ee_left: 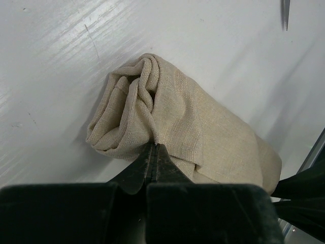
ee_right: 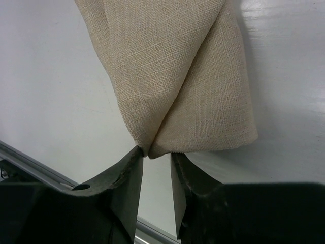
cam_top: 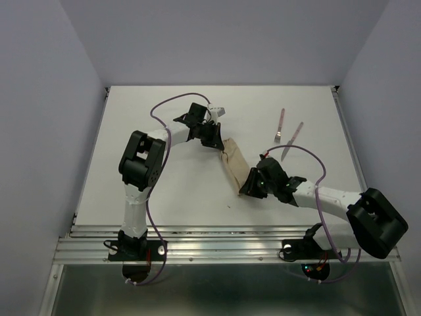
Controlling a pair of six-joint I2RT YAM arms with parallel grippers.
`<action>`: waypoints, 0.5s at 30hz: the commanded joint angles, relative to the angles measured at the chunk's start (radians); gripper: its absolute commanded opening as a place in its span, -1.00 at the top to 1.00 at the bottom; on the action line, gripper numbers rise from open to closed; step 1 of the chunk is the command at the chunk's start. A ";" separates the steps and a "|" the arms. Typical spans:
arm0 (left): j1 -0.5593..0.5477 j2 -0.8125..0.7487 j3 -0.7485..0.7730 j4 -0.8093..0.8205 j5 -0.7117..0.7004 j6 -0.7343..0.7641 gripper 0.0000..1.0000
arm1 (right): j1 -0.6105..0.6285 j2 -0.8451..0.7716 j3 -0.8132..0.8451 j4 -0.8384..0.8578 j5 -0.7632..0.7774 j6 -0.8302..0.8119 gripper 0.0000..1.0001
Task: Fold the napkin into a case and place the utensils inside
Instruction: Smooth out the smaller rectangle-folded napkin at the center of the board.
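The tan napkin point(cam_top: 233, 162) lies folded into a narrow strip at mid-table, running diagonally between the two grippers. My left gripper point(cam_top: 216, 141) is at its far end. In the left wrist view this gripper point(ee_left: 155, 146) is shut, its tips pinching the edge of the bunched napkin point(ee_left: 183, 122). My right gripper point(cam_top: 250, 187) is at the near end. Its jaws point(ee_right: 156, 152) stand apart, and the pointed corner of the napkin point(ee_right: 172, 76) just touches the tips. The fork point(cam_top: 279, 126) and knife point(cam_top: 293, 140), both pink-handled, lie side by side to the right of the strip.
A silver utensil tip point(ee_left: 286, 13) shows at the top edge of the left wrist view. The table's metal front rail point(cam_top: 223, 247) runs close behind the right gripper. Purple cables point(cam_top: 309, 158) loop over both arms.
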 commanded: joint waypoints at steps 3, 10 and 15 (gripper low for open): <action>0.004 -0.035 -0.005 0.016 0.022 0.011 1.00 | 0.007 -0.006 0.040 0.026 0.032 0.005 0.45; 0.004 -0.035 -0.002 0.016 0.022 0.012 1.00 | 0.007 -0.025 0.042 -0.009 0.095 0.003 0.99; 0.006 -0.035 0.002 0.016 0.022 0.015 1.00 | 0.007 -0.052 0.049 -0.064 0.133 -0.017 0.99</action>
